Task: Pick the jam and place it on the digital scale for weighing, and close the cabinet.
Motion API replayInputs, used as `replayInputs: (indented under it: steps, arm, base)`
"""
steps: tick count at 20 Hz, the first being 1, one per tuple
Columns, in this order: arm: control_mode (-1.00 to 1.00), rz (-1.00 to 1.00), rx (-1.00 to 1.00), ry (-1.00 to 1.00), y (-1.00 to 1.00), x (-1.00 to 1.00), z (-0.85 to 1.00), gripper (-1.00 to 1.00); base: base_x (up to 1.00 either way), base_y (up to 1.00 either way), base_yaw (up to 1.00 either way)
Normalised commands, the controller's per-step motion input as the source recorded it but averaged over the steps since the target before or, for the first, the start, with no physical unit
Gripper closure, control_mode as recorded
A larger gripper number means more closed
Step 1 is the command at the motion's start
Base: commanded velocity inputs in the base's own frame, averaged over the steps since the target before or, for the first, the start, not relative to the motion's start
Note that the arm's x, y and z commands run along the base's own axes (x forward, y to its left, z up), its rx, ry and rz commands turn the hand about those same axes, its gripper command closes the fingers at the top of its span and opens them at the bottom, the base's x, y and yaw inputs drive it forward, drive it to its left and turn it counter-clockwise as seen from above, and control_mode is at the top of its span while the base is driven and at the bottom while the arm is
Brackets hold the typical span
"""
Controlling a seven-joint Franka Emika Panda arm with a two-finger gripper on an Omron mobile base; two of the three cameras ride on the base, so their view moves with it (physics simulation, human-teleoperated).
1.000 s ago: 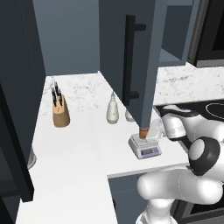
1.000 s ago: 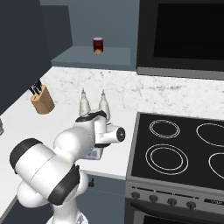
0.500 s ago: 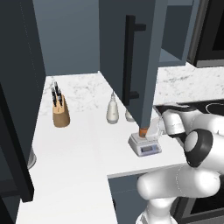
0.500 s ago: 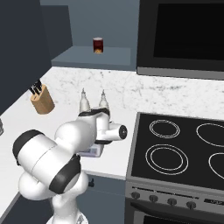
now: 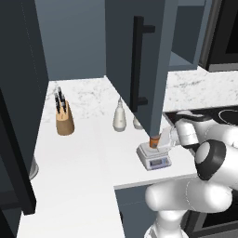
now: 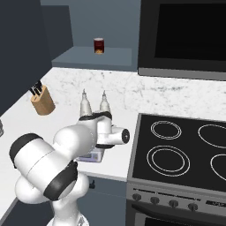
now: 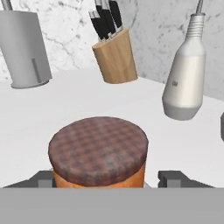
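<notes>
Orange-brown jam (image 7: 99, 153) w/ dark checked lid sits upright on the digital scale (image 5: 154, 156), which stands on the white counter (image 5: 83, 158) near its front edge, just left of the stove (image 6: 185, 154); in hand view the gripper (image 7: 109, 178) straddles the jar, left fingertip right up against the jar wall, w/ a visible gap only on the right side, so jaws are released, not gripping; in left base view the jar (image 5: 154, 141) shows beside the hand, below the lower edge of the cabinet (image 5: 139, 60) door; door is swung out, black bar handle (image 5: 138, 62) facing the camera, so cabinet not closed; white teardrop bottle (image 5: 120, 117) stands behind the scale, second bottle partly hidden by the door; right base view shows both bottles (image 6: 93, 105) side by side; wooden knife block (image 5: 64, 118) further left on counter, well apart from scale; small dark jar (image 6: 99, 45) on the open shelf above the counter.
</notes>
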Motion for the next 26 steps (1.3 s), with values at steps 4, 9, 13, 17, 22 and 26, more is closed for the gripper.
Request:
replayInputs:
  steps: [4, 9, 13, 17, 22, 26]
  arm:
    - [-1.00, 0.00, 0.00, 0.00, 0.00, -0.23, 0.00, -1.00]
    - [-1.00, 0.00, 0.00, 0.00, 0.00, -0.02, 0.03, -1.00]
    - [-1.00, 0.00, 0.00, 0.00, 0.00, 0.00, 0.20, -1.00]
    - [-1.00, 0.00, 0.00, 0.00, 0.00, -0.04, 0.32, -1.00]
    - [-1.00, 0.00, 0.00, -0.01, 0.00, -0.26, 0.32, -1.00]
    - [-1.00, 0.00, 0.00, -0.01, 0.00, -0.35, 0.34, -1.00]
  base:
    - [0.00, 0.00, 0.00]
    - [0.00, 0.00, 0.00]
    - [0.00, 0.00, 0.00]
    - [0.00, 0.00, 0.00]
    - [0.00, 0.00, 0.00]
    - [0.00, 0.00, 0.00]
